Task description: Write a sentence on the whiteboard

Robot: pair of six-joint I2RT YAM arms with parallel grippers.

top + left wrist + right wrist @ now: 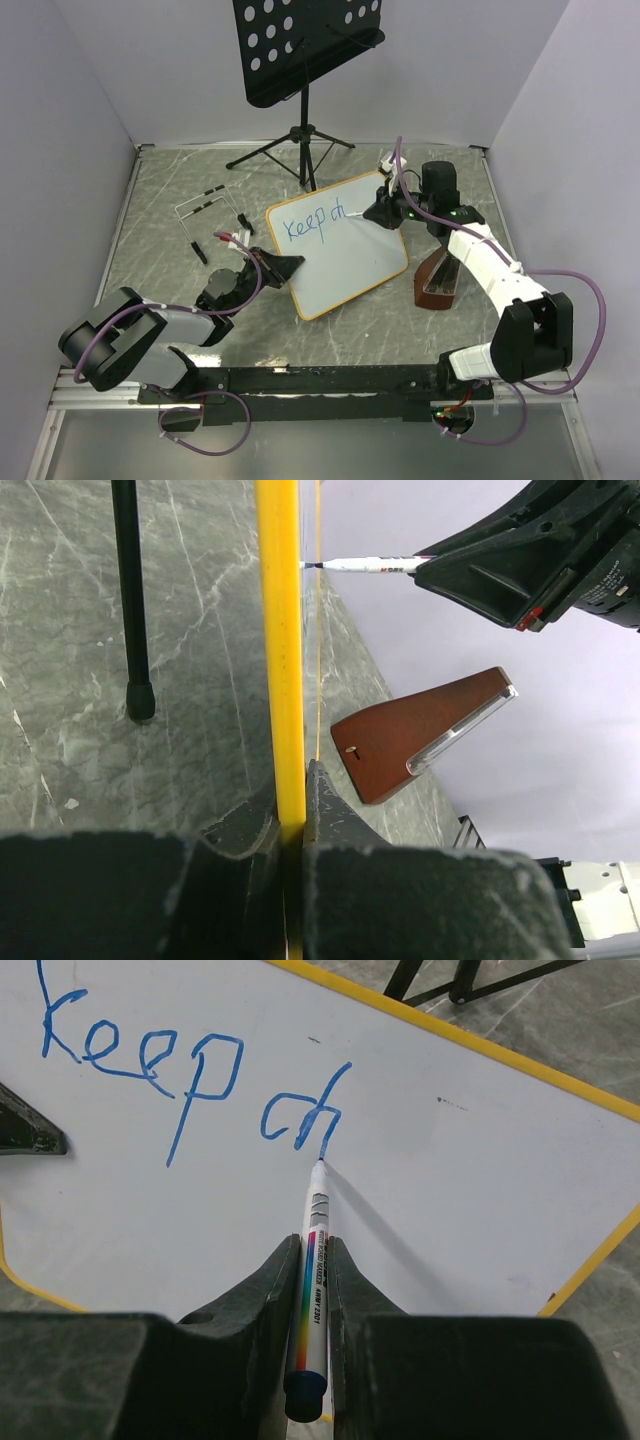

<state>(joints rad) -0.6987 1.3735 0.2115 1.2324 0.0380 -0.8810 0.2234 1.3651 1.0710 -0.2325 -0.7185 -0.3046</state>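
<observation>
TOP: small white board with thin orange wooden frame (350, 262) held up over grey marbled counter (170, 190); left arm (150, 335) low, reaching to its left edge; right arm (490, 265) bent over its far end | L-WRIST: left claw (292, 815) pinches the frame edge, likely steadying it for writing | R-WRIST: right claw (312, 1270) clamped tight round white marker (315, 1225), tip touching blue lettering (200, 1080) "Keep ch"; sentence unfinished.

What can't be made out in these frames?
Left wrist: whiteboard seen edge-on, writing face hidden.
Top external: music stand cut by top edge; small items beside the board too small to identify.
Right wrist: marker label print too small.
</observation>
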